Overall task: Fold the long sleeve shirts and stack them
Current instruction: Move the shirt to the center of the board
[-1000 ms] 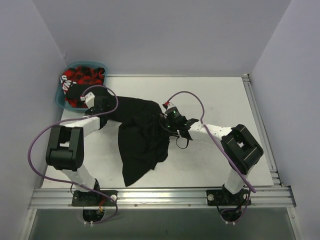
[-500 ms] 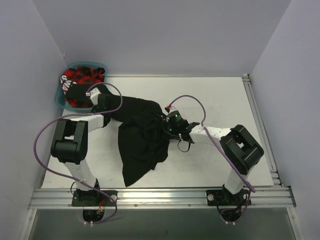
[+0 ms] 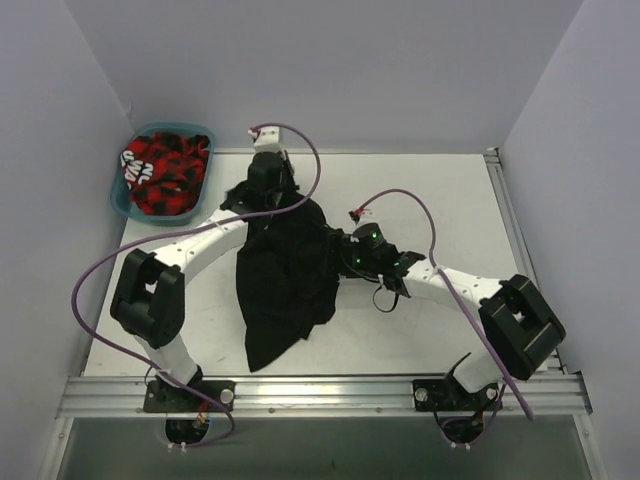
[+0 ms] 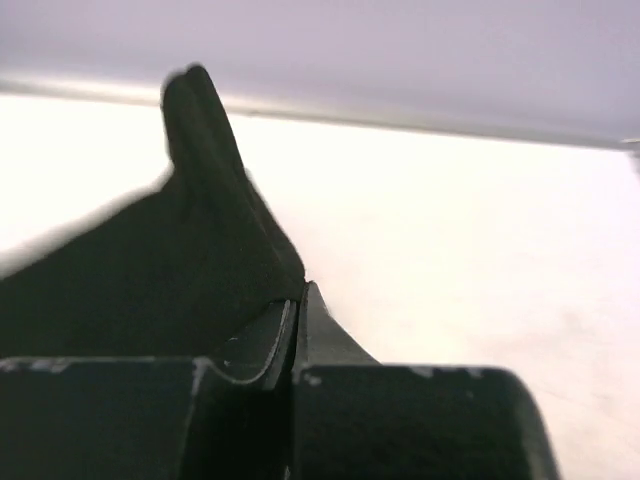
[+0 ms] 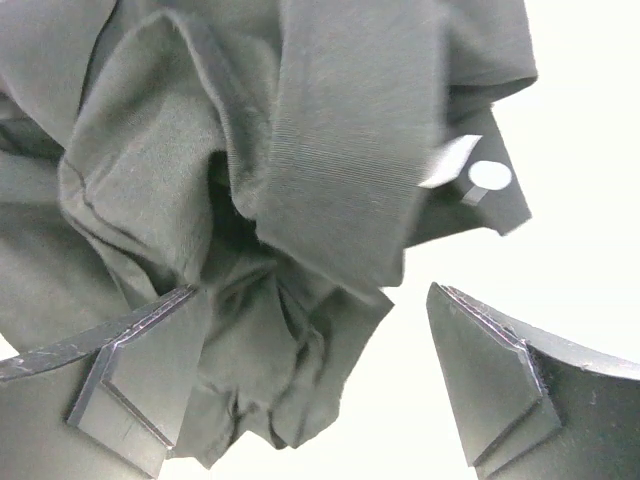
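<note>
Top external view has the black shirt (image 3: 285,290) lying on the desk (image 3: 450,200) as a long crumpled strip. Its long axis runs from the far side toward my bases, and the near end drifts a little left. My left claw (image 4: 298,305) is clamped on its far end. In the left wrist view the two fingers are pressed together with dark cloth rising from them, so I take that as a pinch on a far corner, though I cannot tell which part of the garment it is. My right claw (image 5: 312,300) is spread wide and grips nothing. It sits at the shirt's right edge, level with the upper half of the strip, pointing left into the cloth. The right wrist view puts a bunched fold between and just ahead of the fingers, with a pale button (image 5: 489,176) and a small light tag (image 5: 447,160) toward the right finger's side, while that finger stands over bare desk. I judge the next move belongs to the left arm: open and let the far end drop on the desk, then move off left, while the right claw draws back still open. The teal basket (image 3: 117,192) of red and black clothes sits well apart at the far left.
</note>
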`<state>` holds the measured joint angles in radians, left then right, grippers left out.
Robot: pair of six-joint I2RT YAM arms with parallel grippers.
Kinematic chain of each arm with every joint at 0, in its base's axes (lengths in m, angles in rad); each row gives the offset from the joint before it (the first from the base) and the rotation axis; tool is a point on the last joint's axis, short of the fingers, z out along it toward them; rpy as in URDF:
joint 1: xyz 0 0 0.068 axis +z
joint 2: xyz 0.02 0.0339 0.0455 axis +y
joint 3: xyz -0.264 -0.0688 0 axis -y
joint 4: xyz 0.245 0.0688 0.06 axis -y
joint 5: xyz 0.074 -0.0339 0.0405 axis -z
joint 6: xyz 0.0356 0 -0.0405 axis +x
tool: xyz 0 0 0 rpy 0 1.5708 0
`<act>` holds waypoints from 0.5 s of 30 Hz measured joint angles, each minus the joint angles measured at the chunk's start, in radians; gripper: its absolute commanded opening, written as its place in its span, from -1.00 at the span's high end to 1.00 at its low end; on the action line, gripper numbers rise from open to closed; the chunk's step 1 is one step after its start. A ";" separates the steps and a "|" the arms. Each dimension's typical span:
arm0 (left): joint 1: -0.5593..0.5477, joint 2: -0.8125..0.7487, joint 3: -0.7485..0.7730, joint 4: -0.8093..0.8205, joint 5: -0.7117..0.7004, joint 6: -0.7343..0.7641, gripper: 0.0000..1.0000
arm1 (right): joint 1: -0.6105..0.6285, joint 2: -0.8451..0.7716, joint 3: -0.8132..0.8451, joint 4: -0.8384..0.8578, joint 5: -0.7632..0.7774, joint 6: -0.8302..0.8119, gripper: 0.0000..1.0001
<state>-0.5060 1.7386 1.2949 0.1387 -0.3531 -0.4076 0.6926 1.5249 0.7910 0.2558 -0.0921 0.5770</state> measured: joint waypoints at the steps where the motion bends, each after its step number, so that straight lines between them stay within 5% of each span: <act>1: -0.023 -0.020 0.026 -0.002 0.014 0.006 1.00 | -0.007 -0.031 -0.013 -0.008 0.010 -0.001 -0.89; 4: -0.050 -0.096 0.066 -0.011 0.055 0.009 0.89 | -0.021 -0.123 -0.033 -0.057 0.044 -0.005 -0.89; 6: -0.042 -0.145 0.067 -0.019 0.055 0.015 0.51 | -0.029 -0.182 -0.033 -0.093 0.072 -0.013 -0.89; 7: -0.035 -0.163 0.067 -0.029 0.050 0.021 0.07 | -0.032 -0.218 -0.033 -0.114 0.085 -0.020 -0.89; 8: -0.025 -0.177 0.067 -0.042 0.043 0.029 -0.07 | -0.033 -0.247 -0.033 -0.134 0.094 -0.026 -0.89; 15: 0.143 -0.269 -0.021 -0.249 0.079 -0.021 -0.65 | -0.043 -0.341 -0.019 -0.270 0.123 -0.038 -0.88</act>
<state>-0.3626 1.4696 1.2736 -0.1104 -0.2745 -0.4282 0.6491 1.1835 0.7719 -0.0143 0.0307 0.5392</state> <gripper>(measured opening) 0.787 0.948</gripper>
